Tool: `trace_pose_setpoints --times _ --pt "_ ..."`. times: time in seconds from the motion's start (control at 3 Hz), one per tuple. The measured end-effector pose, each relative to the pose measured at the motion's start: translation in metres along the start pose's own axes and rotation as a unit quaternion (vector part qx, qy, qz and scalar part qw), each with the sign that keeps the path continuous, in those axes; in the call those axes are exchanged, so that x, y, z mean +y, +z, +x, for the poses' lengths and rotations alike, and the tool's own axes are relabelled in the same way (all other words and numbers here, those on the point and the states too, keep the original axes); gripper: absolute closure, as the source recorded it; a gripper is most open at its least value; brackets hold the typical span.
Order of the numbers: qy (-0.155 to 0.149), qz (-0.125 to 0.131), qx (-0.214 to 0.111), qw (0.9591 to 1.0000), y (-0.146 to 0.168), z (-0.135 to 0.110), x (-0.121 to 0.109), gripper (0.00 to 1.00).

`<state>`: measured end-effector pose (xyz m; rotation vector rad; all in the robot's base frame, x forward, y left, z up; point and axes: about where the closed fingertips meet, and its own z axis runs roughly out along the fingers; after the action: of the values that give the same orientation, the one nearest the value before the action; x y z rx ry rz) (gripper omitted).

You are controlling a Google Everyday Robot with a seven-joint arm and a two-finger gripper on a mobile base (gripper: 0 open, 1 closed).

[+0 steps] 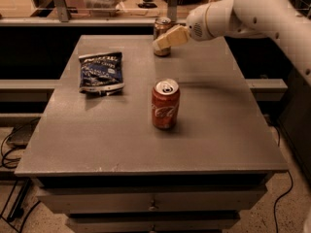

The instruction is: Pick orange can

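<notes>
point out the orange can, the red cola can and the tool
orange can (159, 29), camera view, upper left body
red cola can (165, 107), camera view, label
tool (163, 40), camera view, tip, at the orange can

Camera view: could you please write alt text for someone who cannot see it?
The robot's hand is at the orange can at the far edge of the grey table. A red cola can stands mid-table; a blue snack bag lies to its left.
</notes>
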<state>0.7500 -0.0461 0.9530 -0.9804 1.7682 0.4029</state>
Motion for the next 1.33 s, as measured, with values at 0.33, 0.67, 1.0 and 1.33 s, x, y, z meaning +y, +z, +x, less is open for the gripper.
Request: trace_pose_setpoints --times 0.33,0.67,1.0,1.33 --pt "0.021 0.013 -0.027 0.9993 0.024 0.001 -0.013 0.0" --pt "0.053 0.022 -0.049 0.9972 0.066 0.005 -0.026 0.0" --pt "0.075 0.024 -0.051 0.9956 0.088 0.011 -0.031 0.0" --pt "0.103 0.027 -0.054 0.9929 0.101 0.018 -0.037 0.17"
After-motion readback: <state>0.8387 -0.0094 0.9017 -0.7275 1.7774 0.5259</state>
